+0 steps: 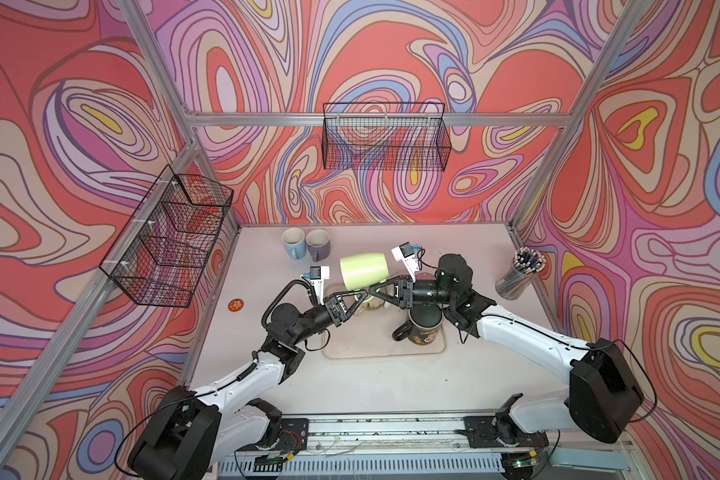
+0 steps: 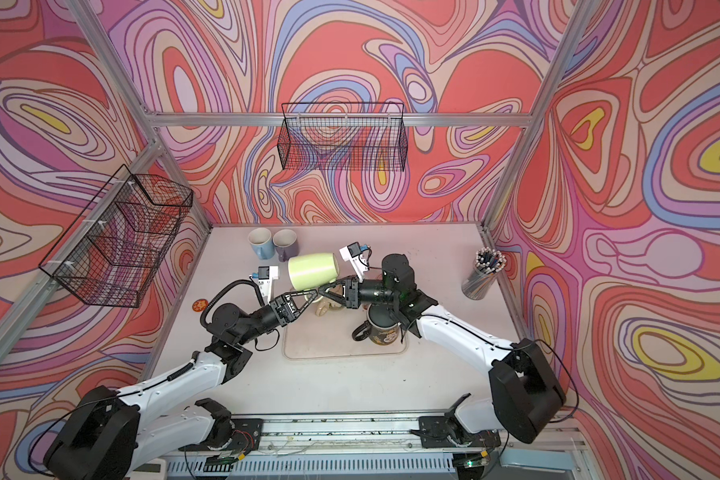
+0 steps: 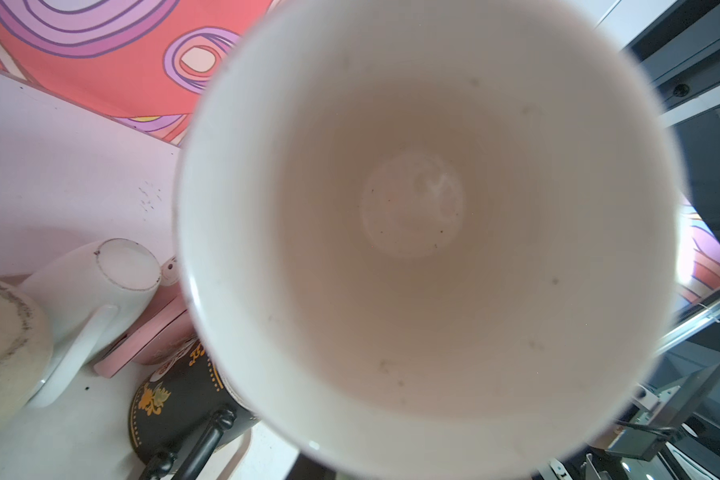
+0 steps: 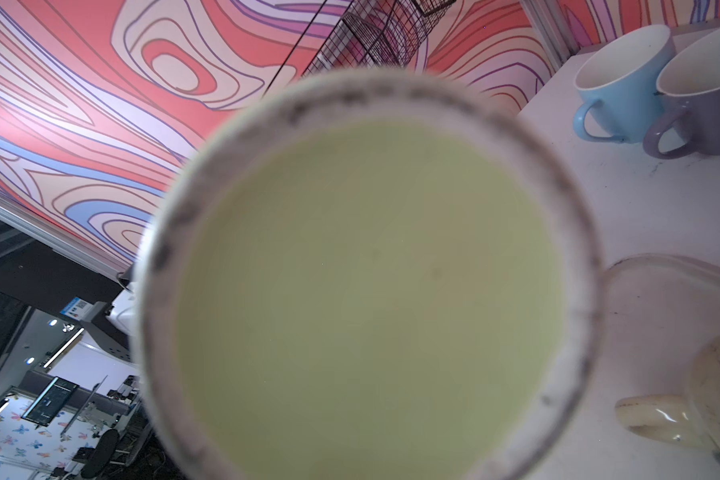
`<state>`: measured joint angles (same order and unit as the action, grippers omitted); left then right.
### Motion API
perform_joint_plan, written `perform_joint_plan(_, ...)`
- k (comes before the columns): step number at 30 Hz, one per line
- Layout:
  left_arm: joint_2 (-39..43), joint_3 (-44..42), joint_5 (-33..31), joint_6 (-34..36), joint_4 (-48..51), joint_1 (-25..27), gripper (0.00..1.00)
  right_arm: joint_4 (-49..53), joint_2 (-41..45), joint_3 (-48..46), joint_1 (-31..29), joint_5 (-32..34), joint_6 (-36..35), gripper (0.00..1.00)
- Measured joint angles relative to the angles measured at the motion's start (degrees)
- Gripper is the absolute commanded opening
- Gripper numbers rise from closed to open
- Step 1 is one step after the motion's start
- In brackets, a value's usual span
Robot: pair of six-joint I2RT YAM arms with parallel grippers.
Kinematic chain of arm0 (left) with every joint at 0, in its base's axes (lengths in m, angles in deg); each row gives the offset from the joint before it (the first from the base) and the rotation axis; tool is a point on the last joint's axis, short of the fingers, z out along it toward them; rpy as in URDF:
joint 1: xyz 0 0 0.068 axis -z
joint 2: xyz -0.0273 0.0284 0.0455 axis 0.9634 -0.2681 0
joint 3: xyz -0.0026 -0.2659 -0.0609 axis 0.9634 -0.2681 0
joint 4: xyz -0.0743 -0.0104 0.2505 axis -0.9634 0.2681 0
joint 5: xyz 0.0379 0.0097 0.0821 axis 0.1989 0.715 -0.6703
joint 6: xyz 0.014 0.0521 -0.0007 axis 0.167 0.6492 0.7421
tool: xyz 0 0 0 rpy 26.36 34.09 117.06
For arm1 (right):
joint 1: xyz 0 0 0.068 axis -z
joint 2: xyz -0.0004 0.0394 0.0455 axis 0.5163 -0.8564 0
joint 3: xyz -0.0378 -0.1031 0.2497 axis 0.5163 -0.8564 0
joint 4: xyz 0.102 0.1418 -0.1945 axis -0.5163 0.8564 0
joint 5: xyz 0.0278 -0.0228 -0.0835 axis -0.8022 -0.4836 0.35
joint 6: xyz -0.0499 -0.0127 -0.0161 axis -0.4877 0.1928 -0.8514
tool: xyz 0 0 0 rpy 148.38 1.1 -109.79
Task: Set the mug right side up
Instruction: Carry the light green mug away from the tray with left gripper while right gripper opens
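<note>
Mug [image 1: 364,270] is green, off the worktop [image 1: 350,386], lying on its side in the air over the far end of the clear tray [image 1: 371,345], around mid-worktop. Same in both top views [image 2: 312,270].

- Orientation: the mouth faces the left arm. Left wrist view looks straight into the white interior [image 3: 412,208]. Right wrist view sees the flat green base [image 4: 371,291], blurred because it's so close.
- Left gripper [image 1: 362,296]: its tip sits at the mug's lower edge, coming in from the left.
- Right gripper [image 1: 373,289]: its tip is at the same lower edge from the right, almost touching the left one.
- Claw state: both are seen side-on and look narrow. The finger gap is hidden in the top views, and the mug fills both wrist views. Can't tell how far either is open, or which one has the mug.

Other items:
- Black mug [image 1: 424,330] stands on the right side of the tray, under the right arm.
- Cream mug [image 1: 371,306] is on the tray directly below the grippers.
- Blue mug [image 1: 293,243] and purple mug [image 1: 317,244] are upright and touching at the far edge.
- Pen holder [image 1: 516,276] is by the right edge.
- Red disc [image 1: 235,305] is by the left edge.
</note>
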<state>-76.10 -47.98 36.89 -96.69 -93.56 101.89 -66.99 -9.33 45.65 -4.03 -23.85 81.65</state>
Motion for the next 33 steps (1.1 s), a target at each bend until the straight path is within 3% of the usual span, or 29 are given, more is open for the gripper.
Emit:
perform_joint_plan(6,6.01,-1.05,-5.44,2.89,10.08,0.26,0.0,5.25,-0.85,0.04,-1.88,1.16,-3.8,0.6)
perform_joint_plan(12,9.16,-2.05,-9.14,5.01,17.68,0.2,0.0,8.41,-0.83,0.04,-1.84,3.5,-6.23,0.68)
perform_joint_plan(22,12.74,-2.1,-12.9,9.2,31.3,-0.17,0.0,13.53,1.86,0.04,-1.84,7.48,-10.03,0.71)
perform_joint_plan(27,14.25,0.31,-15.15,13.38,42.18,-0.48,0.0,16.13,4.63,0.04,-1.84,10.38,-12.61,0.82)
perform_joint_plan(33,14.08,9.07,-18.4,20.02,56.61,-0.55,0.0,18.45,7.39,-0.02,-1.84,14.75,-15.06,0.98)
